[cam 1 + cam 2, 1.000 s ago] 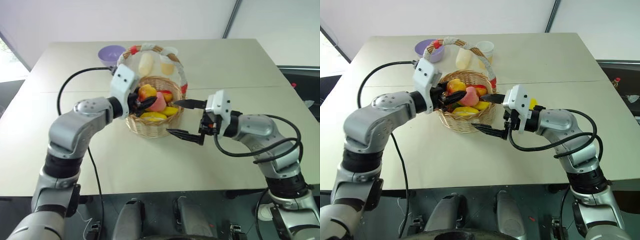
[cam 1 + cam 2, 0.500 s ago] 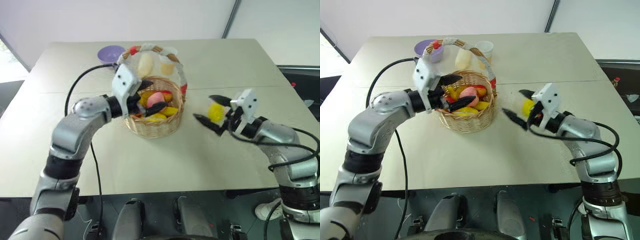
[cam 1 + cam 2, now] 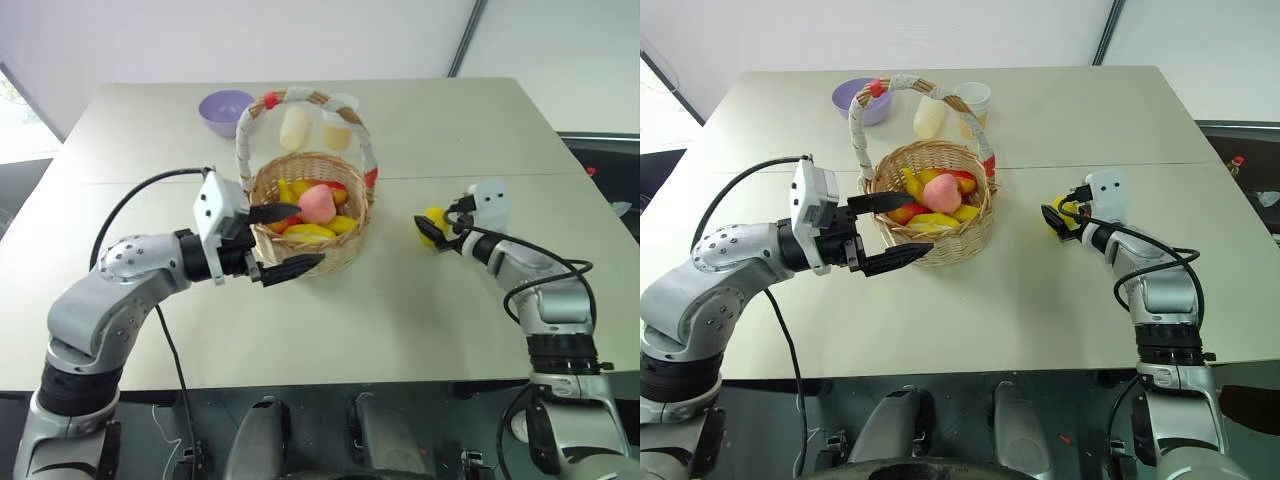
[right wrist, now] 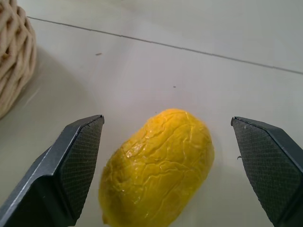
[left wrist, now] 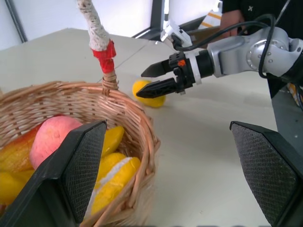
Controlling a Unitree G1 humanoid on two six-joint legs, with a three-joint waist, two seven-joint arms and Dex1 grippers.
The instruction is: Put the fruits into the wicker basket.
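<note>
The wicker basket point(image 3: 342, 252) stands mid-table under its arched handle point(image 3: 300, 97). Inside lie a pink peach point(image 3: 317, 202), a red-orange fruit point(image 3: 962, 182) and yellow pieces point(image 3: 308, 230). My left gripper point(image 3: 292, 240) is open and empty at the basket's near-left wall, its upper finger at the rim. To the right of the basket, a yellow lemon point(image 3: 432, 222) lies on the table. My right gripper point(image 4: 165, 120) is open around it, one finger on each side and neither touching it. The left wrist view shows the lemon point(image 5: 149, 92) behind that right gripper point(image 5: 150, 80).
Behind the basket stand a purple bowl point(image 3: 225, 105), a pale cream oblong piece point(image 3: 293, 128) and a cup point(image 3: 338, 125). The table's right edge point(image 3: 600, 225) is close behind my right arm.
My left gripper opened over the basket and drew back to its near-left side. My right gripper swung right and down to straddle the lemon.
</note>
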